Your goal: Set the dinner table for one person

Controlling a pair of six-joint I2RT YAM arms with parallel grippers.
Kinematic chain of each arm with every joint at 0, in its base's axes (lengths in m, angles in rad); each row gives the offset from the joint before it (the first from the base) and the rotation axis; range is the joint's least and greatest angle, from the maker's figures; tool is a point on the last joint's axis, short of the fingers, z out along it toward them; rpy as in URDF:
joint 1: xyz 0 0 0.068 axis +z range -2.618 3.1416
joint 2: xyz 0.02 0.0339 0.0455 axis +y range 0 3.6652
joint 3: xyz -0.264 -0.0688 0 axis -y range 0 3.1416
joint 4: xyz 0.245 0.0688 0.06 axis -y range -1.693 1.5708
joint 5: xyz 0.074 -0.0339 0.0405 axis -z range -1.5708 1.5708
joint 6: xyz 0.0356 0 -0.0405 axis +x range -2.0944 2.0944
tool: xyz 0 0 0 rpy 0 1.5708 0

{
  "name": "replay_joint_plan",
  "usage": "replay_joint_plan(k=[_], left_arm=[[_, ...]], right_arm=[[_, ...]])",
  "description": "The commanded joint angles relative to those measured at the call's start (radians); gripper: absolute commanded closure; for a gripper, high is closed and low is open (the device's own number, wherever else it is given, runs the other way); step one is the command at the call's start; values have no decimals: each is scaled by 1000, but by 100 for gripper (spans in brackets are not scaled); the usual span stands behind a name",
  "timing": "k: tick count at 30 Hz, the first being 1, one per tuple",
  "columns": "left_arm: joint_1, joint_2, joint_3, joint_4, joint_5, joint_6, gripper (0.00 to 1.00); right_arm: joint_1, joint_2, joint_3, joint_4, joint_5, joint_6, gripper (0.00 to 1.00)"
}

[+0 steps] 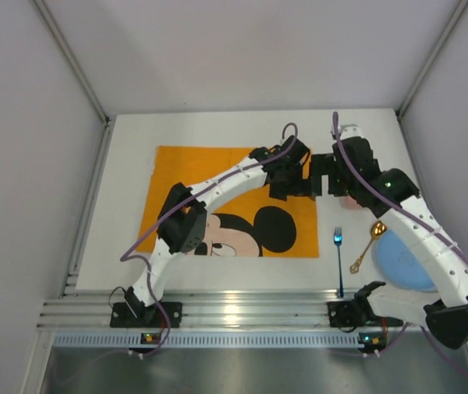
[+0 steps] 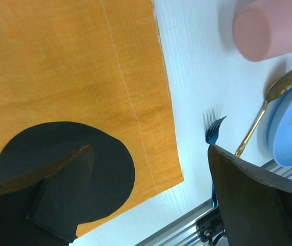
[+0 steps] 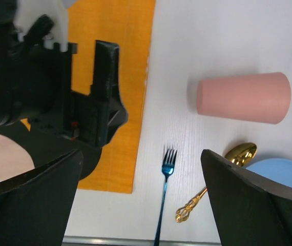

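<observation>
Large plain white flat rectangular dinner table [image 1: 217, 127], silver aluminium rails along near edge, is carrying everything. Orange Mickey Mouse cloth placemat [image 1: 185, 176] is lying on its middle. Left gripper [image 2: 148, 148] is hovering over right part of placemat, jaws standing wide apart, holding nothing. Right gripper [image 3: 141, 154] is hanging just beside it, jaws also spread, empty. Pink cup [image 3: 243, 97], shiny blue fork [image 3: 164, 189], ornate gold spoon [image 3: 241, 152] and light blue round plate [image 3: 282, 171] are resting on bare table right of placemat.
</observation>
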State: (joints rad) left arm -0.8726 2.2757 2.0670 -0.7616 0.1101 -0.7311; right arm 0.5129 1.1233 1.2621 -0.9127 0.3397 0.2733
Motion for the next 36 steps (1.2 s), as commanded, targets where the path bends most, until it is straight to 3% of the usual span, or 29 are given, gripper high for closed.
replay_joint_plan(k=[1,6,12,17,23,29,36], left_arm=[[11,-126,4,-39,-55,21,2],[23,-220,-30,-74,-90,55,2],[30,-283,-97,-123,-95,128,2],[37,-369,-252,-113,-102,164,2],[49,-456,-517,37,-56,139,2],[60,-446,-555,74,-12,145,3],[81,-441,-551,58,14,196,3]], right_arm=[[-45,61,72,-3,132,26,1],[-311,169,79,3,12,110,0],[-644,344,20,-31,-214,342,0],[-816,421,3,-3,-159,345,1],[-875,428,26,-23,-97,265,0],[-890,432,28,20,-116,207,0],[-930,472,97,216,-234,119,0]])
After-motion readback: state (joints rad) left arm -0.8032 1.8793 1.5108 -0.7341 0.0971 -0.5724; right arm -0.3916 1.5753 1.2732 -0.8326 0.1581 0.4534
